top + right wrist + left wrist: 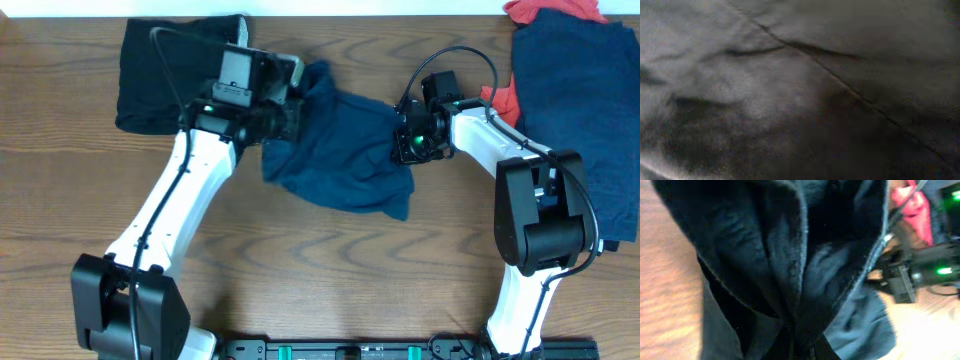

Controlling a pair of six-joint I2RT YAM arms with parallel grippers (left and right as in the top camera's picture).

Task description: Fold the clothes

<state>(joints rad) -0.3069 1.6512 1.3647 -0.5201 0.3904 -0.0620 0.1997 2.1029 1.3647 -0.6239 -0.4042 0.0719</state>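
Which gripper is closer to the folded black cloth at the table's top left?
Left. The left gripper sits beside the folded black cloth; the right gripper is farther, across the crumpled navy-blue garment both hold.

- No text, label, brand, number or sign could be read in any view, neither on fabric, arms nor table.

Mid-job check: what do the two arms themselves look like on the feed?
The left arm and right arm each have white links, bulky black joint housings and black wrist ends. A thin black cable loops above the left wrist; another arcs over the right. A small green light glows near each wrist.
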